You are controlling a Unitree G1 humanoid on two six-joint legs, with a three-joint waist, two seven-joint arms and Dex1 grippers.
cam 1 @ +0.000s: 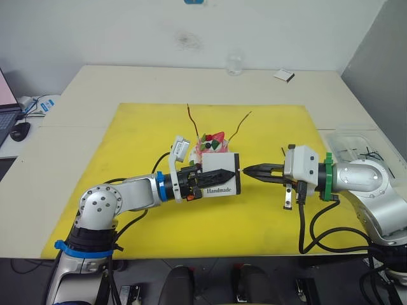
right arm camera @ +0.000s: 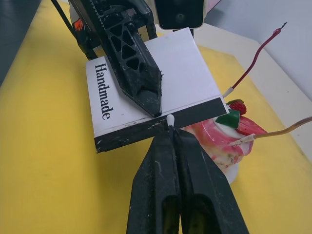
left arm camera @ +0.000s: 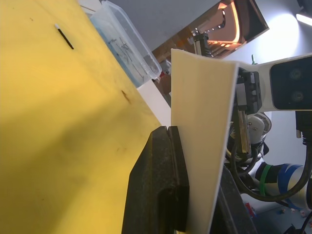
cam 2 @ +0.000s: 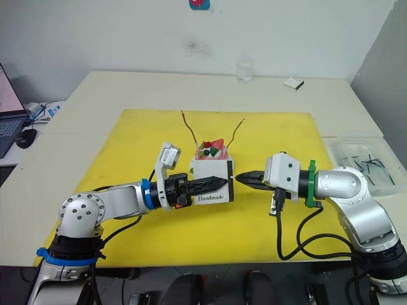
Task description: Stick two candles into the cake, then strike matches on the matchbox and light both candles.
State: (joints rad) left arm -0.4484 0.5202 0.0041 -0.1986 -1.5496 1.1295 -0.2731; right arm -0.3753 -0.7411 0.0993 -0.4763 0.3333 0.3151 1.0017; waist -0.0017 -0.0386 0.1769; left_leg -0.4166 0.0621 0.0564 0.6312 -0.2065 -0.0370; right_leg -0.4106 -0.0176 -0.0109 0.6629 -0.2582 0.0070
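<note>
Right gripper (right arm camera: 171, 127) pinches a match (right arm camera: 170, 118), its pale head on the matchbox (right arm camera: 151, 83) striking strip.
Left gripper (cam 1: 234, 171), clenched on the matchbox, holds it just ahead of the cake (cam 1: 212, 143), both candles (cam 1: 191, 119) planted; a hard strike could snap the match or twist the box loose.

White matchbox (right arm camera: 146, 92) with black strip and lettering; pink cake (right arm camera: 222, 139); yellow mat (cam 1: 127, 159); dark red candle (right arm camera: 256, 56).

Only thing I can actually read here is "Handmade", black serif letters printed on the white face of the matchbox (right arm camera: 146, 83).
</note>
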